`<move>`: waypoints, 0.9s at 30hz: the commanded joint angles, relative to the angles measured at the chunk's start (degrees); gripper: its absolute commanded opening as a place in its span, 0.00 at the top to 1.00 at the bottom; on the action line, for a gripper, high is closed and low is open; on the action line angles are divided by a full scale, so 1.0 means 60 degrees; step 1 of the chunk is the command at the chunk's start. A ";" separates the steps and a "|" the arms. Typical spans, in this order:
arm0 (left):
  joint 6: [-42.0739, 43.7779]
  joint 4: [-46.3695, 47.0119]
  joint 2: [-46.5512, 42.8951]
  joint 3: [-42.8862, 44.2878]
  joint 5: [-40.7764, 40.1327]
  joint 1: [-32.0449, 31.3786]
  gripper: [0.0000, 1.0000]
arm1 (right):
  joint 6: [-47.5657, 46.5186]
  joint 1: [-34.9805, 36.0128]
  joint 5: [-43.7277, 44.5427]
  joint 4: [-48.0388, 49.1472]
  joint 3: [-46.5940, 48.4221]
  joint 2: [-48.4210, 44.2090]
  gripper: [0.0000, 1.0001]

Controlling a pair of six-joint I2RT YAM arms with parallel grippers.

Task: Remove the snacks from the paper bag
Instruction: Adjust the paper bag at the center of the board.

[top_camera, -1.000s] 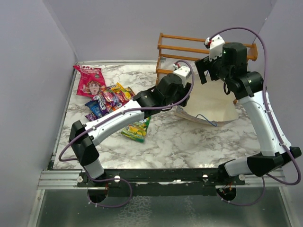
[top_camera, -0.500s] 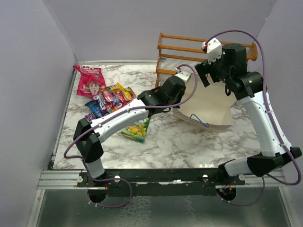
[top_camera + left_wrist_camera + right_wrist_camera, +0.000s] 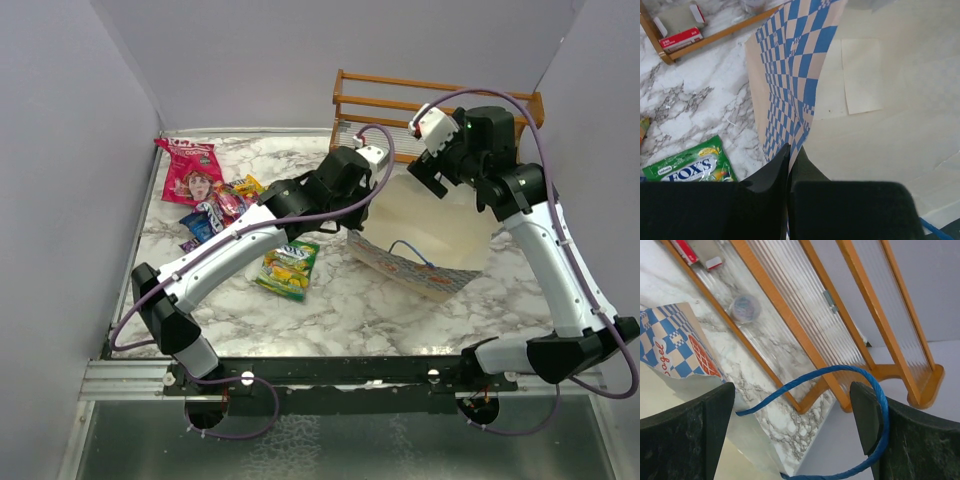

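Observation:
The blue-and-white checkered paper bag (image 3: 412,268) lies mouth-up at centre right, its cream inside showing. My left gripper (image 3: 358,212) is shut on the bag's left edge (image 3: 790,115), one finger on the checkered outside and one on the cream inside. Over the far rim my right gripper (image 3: 426,172) stands open, with a blue cord handle (image 3: 805,377) looping between its fingers and past the right fingertip (image 3: 865,415). The snacks lie on the table to the left: a pink-red bag (image 3: 192,172), a pile of small packets (image 3: 225,203) and a green-yellow packet (image 3: 288,268) (image 3: 690,167).
A wooden rack (image 3: 400,100) (image 3: 840,315) stands behind the bag against the back wall, with a small round object (image 3: 745,307) and a red-and-white box (image 3: 680,39) at its base. Grey walls close in the marble table (image 3: 330,310) on both sides.
My left gripper has shut on the bag's edge and pulled it to the left. The right gripper has tilted over the bag.

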 commanded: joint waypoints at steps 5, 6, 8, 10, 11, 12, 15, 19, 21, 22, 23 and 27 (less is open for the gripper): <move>-0.0083 -0.0305 -0.0495 -0.0214 0.1109 0.0120 1.00 | -0.0015 0.0009 -0.2946 0.0761 0.0285 -0.0195 0.01; -0.0090 -0.0253 -0.0536 -0.0299 0.1140 0.0120 1.00 | 0.0255 0.0013 -0.3009 0.0870 0.0362 -0.0195 0.01; -0.0115 -0.0107 -0.0637 -0.0530 0.1100 0.0141 1.00 | 0.1060 0.0013 -0.3125 0.1045 0.0504 -0.0190 0.01; -0.0156 -0.0059 -0.0687 -0.0664 0.1034 0.0236 1.00 | 0.1945 0.0013 -0.3505 0.1064 0.0475 -0.0256 0.01; -0.0205 -0.0032 -0.0712 -0.0698 0.1026 0.0281 1.00 | 0.2399 0.0013 -0.3727 0.1065 0.0380 -0.0320 0.01; -0.0211 0.0010 -0.0746 -0.0732 0.1028 0.0305 1.00 | 0.2866 0.0011 -0.3843 0.1148 0.0211 -0.0414 0.01; -0.0227 0.0173 -0.0888 -0.0867 0.0943 0.0364 1.00 | 0.3782 0.0013 -0.3726 0.1518 -0.0493 -0.0778 0.01; -0.0213 0.0153 -0.0970 -0.0916 0.0825 0.0498 1.00 | 0.5370 0.0013 -0.1937 0.1542 -0.0498 -0.0701 0.01; -0.0195 0.0143 -0.1002 -0.0939 0.0839 0.0529 1.00 | 0.6682 0.0012 -0.0285 0.1236 -0.0082 -0.0393 0.01; -0.0199 0.0131 -0.1004 -0.0956 0.0866 0.0523 1.00 | 0.7303 0.0013 0.0475 0.0991 0.0159 -0.0222 0.01; -0.0177 0.0094 -0.0980 -0.0951 0.0911 0.0529 1.00 | 0.7670 0.0013 0.0852 0.0875 0.0357 -0.0061 0.01; -0.0083 -0.0163 -0.0905 -0.0815 0.1137 0.0544 1.00 | 0.6920 0.0011 0.0858 0.0488 0.1026 0.0485 0.01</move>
